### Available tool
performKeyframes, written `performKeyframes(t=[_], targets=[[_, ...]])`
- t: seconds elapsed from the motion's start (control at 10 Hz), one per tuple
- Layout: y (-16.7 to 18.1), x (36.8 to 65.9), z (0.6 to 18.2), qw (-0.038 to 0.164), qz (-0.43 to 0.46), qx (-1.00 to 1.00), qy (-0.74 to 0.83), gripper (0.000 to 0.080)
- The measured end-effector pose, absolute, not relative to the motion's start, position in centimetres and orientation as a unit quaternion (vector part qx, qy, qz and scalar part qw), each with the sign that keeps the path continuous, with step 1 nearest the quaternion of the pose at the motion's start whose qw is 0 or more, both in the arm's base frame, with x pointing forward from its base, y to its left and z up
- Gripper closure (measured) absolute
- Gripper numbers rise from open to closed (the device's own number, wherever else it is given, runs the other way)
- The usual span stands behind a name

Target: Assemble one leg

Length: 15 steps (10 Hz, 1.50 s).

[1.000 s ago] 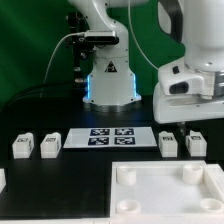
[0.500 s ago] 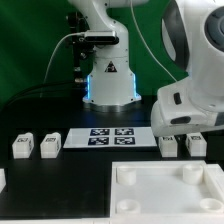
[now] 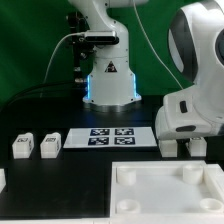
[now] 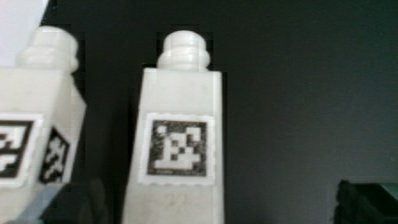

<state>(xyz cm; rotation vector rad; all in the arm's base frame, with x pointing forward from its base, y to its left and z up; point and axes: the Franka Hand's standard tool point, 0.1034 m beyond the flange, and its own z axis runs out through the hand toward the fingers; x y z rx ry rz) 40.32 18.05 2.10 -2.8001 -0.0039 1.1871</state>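
Leg, white tagged plastic post on the table at 3 o'clock of the marker board, beside a twin leg; judged light, stiff, slick, best pinched across its flat sides mid-length; end effector hovers above, fingers apparently spread, holding nothing.

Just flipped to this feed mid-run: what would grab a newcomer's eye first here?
The big white arm fills the exterior view's right and hangs low over two legs beside the marker board. In the wrist view one leg shows close up against the dark table, its marker tag facing the camera, with a second leg beside it. The large white top lies along the exterior view's front edge.
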Motion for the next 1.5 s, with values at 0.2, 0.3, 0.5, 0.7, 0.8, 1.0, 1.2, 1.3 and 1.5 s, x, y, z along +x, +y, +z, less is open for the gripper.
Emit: performKeyframes(t=[0.2,0.3,0.5,0.7,0.8,1.0,1.2,1.3,1.5], targets=[[18.11,39.84,1.30,0.051,0.389,-0.920,-0.003,0.0151],[18.08,39.72,1.06,0.052,0.386,-0.921,-0.005,0.0151],[18.10,39.72,1.01,0.052,0.385,-0.922,-0.005,0.0282],[18.10,39.72,1.01,0.052,0.385,-0.922,-0.005,0.0423],[18.10,39.75,1.03,0.052,0.385,-0.922,-0.005,0.0498],[18.10,39.77,1.03,0.052,0.384,-0.922,-0.005,0.0498],[18.10,39.77,1.04,0.052,0.384,-0.922,-0.005,0.0500],[18.10,39.77,1.04,0.052,0.384,-0.922,-0.005,0.0501],[18.10,39.77,1.04,0.052,0.384,-0.922,-0.005,0.0501]])
